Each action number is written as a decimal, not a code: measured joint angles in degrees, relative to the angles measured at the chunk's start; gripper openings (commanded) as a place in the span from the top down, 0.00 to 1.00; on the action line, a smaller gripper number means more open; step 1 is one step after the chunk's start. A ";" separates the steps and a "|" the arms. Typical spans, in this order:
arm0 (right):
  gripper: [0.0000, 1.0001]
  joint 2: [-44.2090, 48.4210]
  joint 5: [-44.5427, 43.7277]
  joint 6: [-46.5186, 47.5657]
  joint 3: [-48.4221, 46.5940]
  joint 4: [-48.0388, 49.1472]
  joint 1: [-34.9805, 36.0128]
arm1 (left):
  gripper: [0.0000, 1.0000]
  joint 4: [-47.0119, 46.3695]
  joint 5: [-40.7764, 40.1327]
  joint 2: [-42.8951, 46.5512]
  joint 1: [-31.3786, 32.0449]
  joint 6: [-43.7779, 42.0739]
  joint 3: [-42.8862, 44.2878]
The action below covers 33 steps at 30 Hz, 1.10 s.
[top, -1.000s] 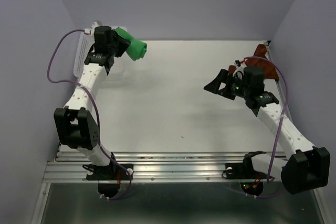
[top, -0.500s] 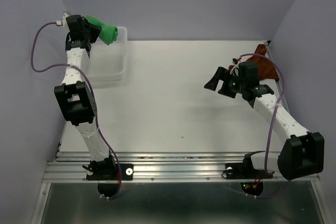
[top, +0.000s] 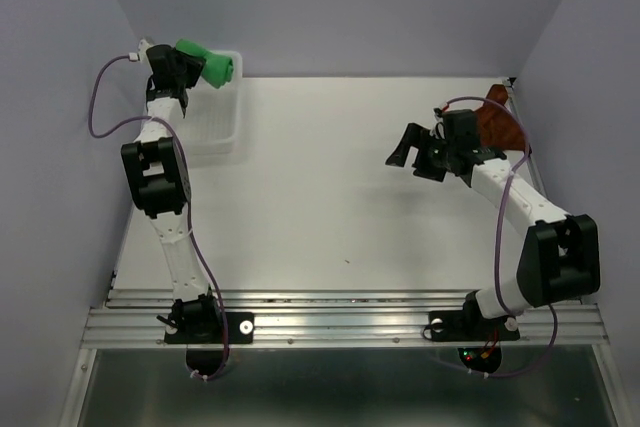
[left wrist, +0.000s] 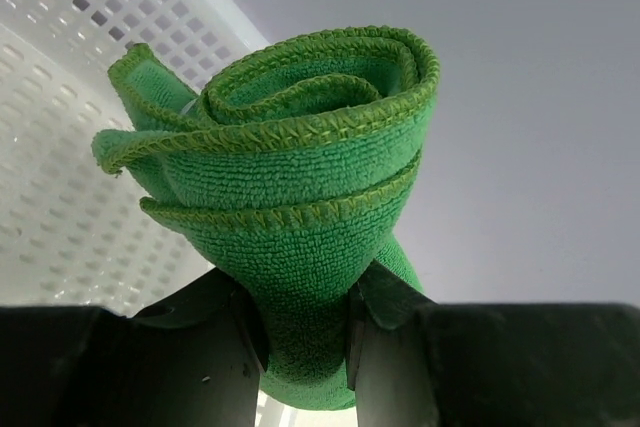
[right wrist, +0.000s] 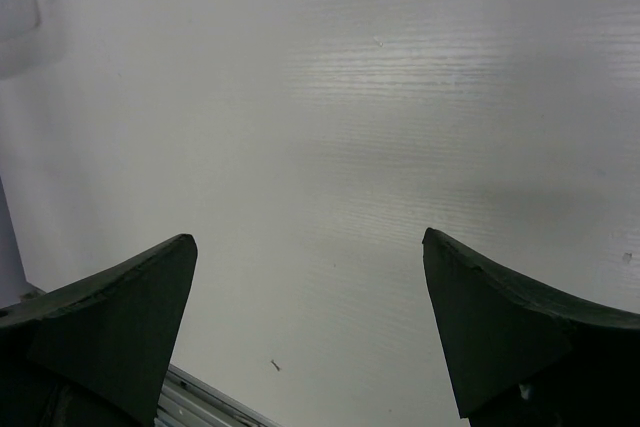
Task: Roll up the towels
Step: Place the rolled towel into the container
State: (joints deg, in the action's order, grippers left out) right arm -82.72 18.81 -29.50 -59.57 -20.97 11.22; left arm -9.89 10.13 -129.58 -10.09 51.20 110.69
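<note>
Cloth so soft and light likely unrolls unless pinched across the roll, as the left jaws clamp the green towel (left wrist: 300, 177) over the basket (top: 218, 127), while the brown towel (top: 500, 125) lies at the table's (top: 330, 197) far right edge behind the empty, open right jaws.

Two towels in view: one green towel (top: 214, 68) and one rust-brown towel (top: 498, 125). A single white mesh basket (top: 218, 129) is the only container in view. Two robot arms are in view, the left arm (top: 158, 175) and the right arm (top: 522, 215). Each carries one end effector, two in all: the left end effector (top: 198, 69) and the right end effector (top: 415, 153), each with two fingers, four fingers counted.
</note>
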 measured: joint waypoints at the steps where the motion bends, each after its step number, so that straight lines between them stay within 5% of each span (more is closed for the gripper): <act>1: 0.00 -0.59 -0.07 0.15 -0.55 -0.02 0.00 | 1.00 -1.16 -0.33 -0.52 -0.04 0.46 0.02; 33: 0.00 -10.36 2.67 1.46 -4.85 -0.07 0.00 | 1.00 -14.78 -6.43 -11.69 -0.15 7.26 2.34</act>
State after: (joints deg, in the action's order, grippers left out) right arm -93.08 21.47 -28.03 -64.42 -21.04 11.22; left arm -24.67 3.70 -141.27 -10.24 58.46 113.03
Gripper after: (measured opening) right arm 0.998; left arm 0.375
